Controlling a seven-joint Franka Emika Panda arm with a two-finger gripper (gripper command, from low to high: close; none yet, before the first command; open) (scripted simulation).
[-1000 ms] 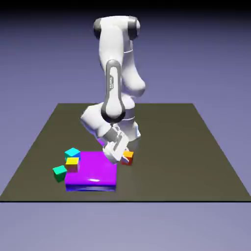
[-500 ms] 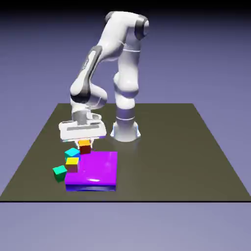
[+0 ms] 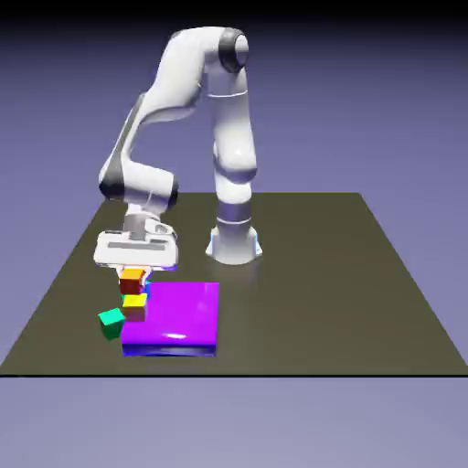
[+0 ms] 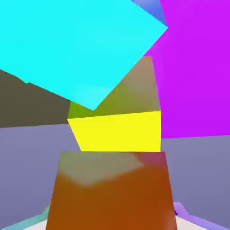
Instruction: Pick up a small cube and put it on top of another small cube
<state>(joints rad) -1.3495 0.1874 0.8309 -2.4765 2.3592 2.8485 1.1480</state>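
My gripper [image 3: 132, 274] is shut on the small cube [image 3: 132, 281], which has an orange top and red sides. It hangs just above the yellow-topped cube [image 3: 135, 301] at the purple slab's left edge. I cannot tell whether the two cubes touch. In the hand view the small cube [image 4: 112, 191] fills the bottom and hides the fingertips. The yellow-topped cube [image 4: 117, 132] lies right beyond it, and the cyan cube [image 4: 81, 49] looms large at the top left. In the exterior view the cyan cube is hidden behind the held cube.
A flat purple slab [image 3: 178, 318] lies on the dark table [image 3: 320, 274], also seen as the purple slab [image 4: 197, 67] in the hand view. A green cube [image 3: 111, 320] sits left of the yellow-topped one. The robot's base [image 3: 234, 242] stands behind.
The arm has swung to the exterior view's left, carrying the small cube from the slab's right side across to just above the yellow-topped cube. The gripper has also dropped lower.
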